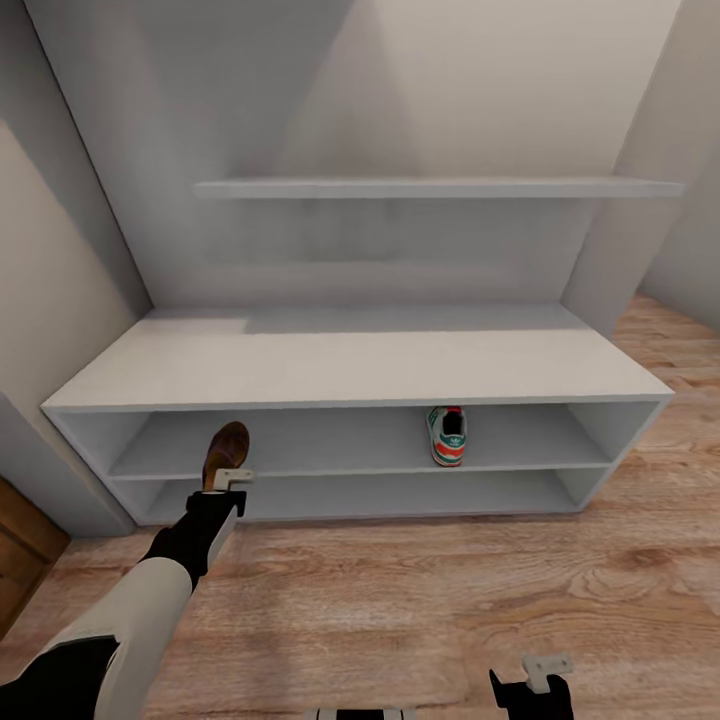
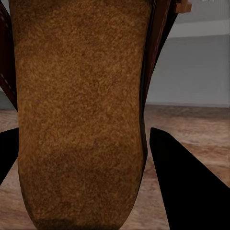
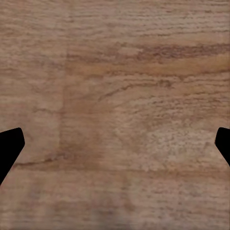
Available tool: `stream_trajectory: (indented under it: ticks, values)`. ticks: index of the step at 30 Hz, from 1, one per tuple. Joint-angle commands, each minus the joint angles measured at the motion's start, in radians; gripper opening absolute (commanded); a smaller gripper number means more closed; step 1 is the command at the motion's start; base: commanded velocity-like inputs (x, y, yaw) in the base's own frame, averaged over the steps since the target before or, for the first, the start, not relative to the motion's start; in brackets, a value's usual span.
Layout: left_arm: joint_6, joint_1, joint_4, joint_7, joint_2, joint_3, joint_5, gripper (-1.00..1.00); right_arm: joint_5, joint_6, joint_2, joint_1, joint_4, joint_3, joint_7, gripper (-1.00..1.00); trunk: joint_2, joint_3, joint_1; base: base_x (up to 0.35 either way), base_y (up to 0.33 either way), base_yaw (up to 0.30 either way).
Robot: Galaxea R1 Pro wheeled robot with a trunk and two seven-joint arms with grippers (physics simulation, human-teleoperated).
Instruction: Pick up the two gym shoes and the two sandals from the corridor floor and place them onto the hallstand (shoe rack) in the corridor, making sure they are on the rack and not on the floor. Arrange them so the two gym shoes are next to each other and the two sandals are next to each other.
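My left gripper (image 1: 228, 482) is shut on a dark brown sandal (image 1: 226, 452), holding it at the front edge of the upper open tier of the pale grey hallstand (image 1: 350, 365), toward its left end. In the left wrist view the sandal's tan footbed (image 2: 79, 120) sits between the black fingers (image 2: 182, 182). One white gym shoe (image 1: 447, 435) with green stripes and a red-orange heel rests on that same tier, right of centre. Low over the corridor floor (image 1: 400, 590), my right gripper (image 1: 535, 675) is open, with bare planks (image 3: 115, 72) between its fingers.
A floating wall shelf (image 1: 440, 187) hangs above the hallstand. A grey wall closes in on the left side of the unit. A brown wooden panel (image 1: 20, 550) stands at the far left. Open wood floor stretches in front of the rack.
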Motion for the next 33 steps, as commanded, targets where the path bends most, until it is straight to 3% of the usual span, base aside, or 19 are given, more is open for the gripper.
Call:
stream_trajectory:
  ticks: [1,19,33]
  values:
    - [0.006,0.0,-0.002,-0.002,-0.001,0.005,-0.011,-1.0,-0.002,-0.003,-0.001,-0.001,0.001,0.007,0.0,1.0,0.0,-0.001,0.0,0.094,0.0,0.0]
    - [0.005,0.0,-0.002,-0.002,0.0,0.006,-0.011,-1.0,-0.002,-0.003,0.001,-0.001,0.001,0.007,0.0,1.0,0.0,-0.001,0.0,0.285,0.078,0.0]
    - [0.005,0.001,-0.002,-0.002,0.0,0.005,-0.011,-1.0,-0.002,-0.003,0.001,-0.001,0.001,0.007,0.0,1.0,0.0,-0.001,0.0,0.083,0.009,0.0]
